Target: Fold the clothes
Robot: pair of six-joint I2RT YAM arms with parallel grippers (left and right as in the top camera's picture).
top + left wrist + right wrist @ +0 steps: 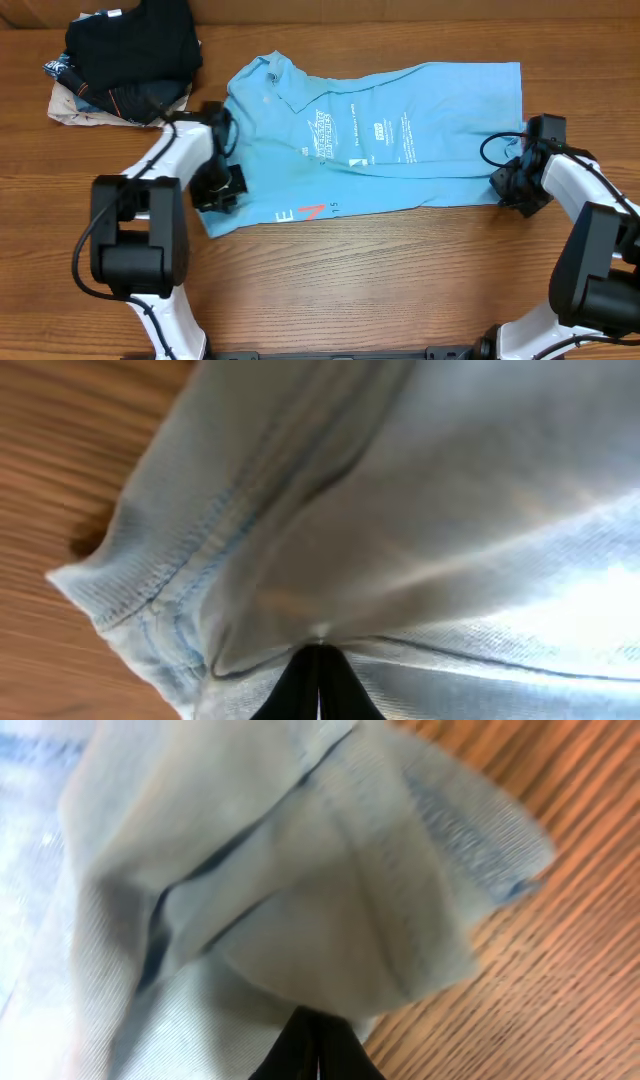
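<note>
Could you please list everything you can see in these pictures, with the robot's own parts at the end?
T-shirt: one, light blue with white print and red and white lettering, spread across the middle of the table.
pile of clothes: one pile, mostly black with beige and blue pieces underneath, far left corner of the table.
table: one, brown wood, under everything.
arms: two, black and white, one at each end of the T-shirt.
left fingers: one pair, black, shut on the T-shirt's near left corner.
right fingers: one pair, black, shut on the T-shirt's near right edge.
</note>
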